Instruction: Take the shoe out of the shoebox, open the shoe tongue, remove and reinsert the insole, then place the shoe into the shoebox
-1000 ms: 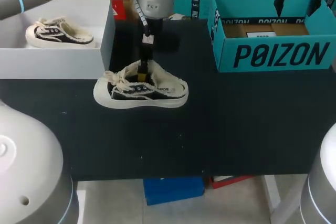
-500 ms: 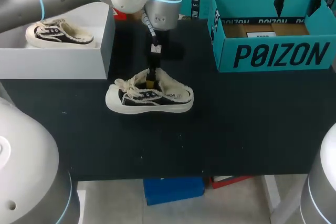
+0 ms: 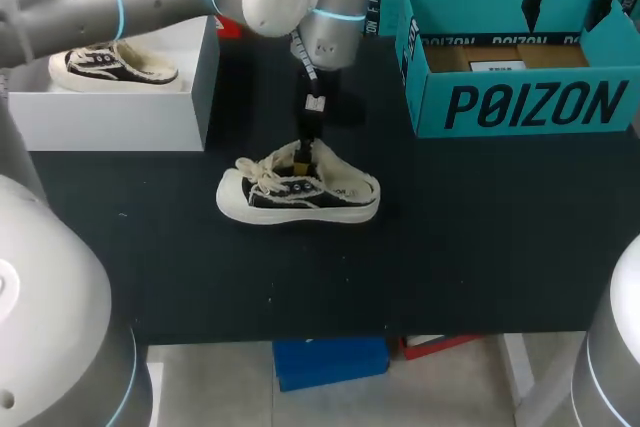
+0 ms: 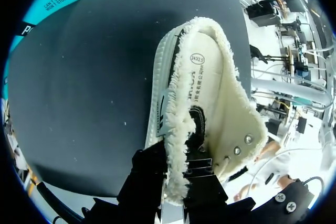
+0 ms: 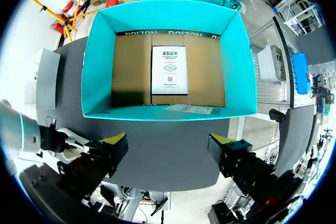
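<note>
The shoe (image 3: 300, 195) stands on its sole near the middle of the black table (image 3: 480, 237), toe toward the left side and laces loose. It is outside the shoebox and well apart from it. The left hand (image 3: 303, 159) comes down on the shoe from above. In its wrist view, its two fingers are closed narrowly on the fluffy edge of the shoe's opening, one inside and one outside. The pale insole (image 4: 202, 87) lies flat inside the shoe.

The teal shoebox (image 3: 520, 105) sits open at the far right of the table, with a white card (image 5: 169, 70) on its cardboard floor. The right hand (image 5: 169, 142) hangs above the box with its fingers spread wide, holding nothing.

At the far left, a white box (image 3: 110, 112) carries a second shoe (image 3: 110, 62).
</note>
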`<action>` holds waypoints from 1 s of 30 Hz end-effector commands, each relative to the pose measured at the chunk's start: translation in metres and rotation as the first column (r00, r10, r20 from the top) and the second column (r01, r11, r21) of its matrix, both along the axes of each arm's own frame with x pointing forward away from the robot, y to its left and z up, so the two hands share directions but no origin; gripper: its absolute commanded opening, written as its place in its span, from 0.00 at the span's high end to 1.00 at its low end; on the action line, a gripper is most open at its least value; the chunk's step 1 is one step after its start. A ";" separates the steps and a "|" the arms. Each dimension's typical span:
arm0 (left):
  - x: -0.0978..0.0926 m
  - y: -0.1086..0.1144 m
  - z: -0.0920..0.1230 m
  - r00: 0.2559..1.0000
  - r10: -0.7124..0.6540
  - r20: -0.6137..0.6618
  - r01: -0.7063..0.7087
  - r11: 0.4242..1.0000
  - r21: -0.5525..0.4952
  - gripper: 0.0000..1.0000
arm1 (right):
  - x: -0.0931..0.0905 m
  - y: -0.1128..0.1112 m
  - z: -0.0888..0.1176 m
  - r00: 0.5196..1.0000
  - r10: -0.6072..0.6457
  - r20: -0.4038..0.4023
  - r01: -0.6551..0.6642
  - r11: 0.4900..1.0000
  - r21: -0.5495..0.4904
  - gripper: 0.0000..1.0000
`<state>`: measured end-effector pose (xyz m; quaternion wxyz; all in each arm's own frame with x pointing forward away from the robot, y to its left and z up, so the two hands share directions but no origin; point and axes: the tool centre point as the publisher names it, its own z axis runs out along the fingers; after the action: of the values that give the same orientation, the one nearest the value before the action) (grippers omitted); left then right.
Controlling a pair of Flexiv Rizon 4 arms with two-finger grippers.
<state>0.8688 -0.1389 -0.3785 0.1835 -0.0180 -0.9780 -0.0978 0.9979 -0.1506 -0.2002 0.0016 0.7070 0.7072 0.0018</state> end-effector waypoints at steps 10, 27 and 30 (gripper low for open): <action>-0.007 0.004 -0.012 0.999 0.015 0.031 -0.015 1.000 -0.003 1.00 | 0.001 0.000 0.000 1.000 0.000 -0.001 0.000 1.000 0.000 0.00; -0.005 0.013 -0.004 0.999 0.011 0.047 -0.010 1.000 -0.016 0.00 | 0.001 0.000 0.000 1.000 0.000 -0.001 0.000 1.000 0.000 0.00; -0.006 0.014 0.003 0.998 -0.002 0.067 0.004 1.000 -0.020 0.00 | 0.001 0.000 0.000 1.000 0.000 -0.001 0.000 1.000 0.000 0.00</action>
<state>0.8686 -0.1294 -0.3840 0.1609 -0.0149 -0.9826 -0.0917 0.9979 -0.1506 -0.2002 0.0016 0.7070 0.7072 0.0017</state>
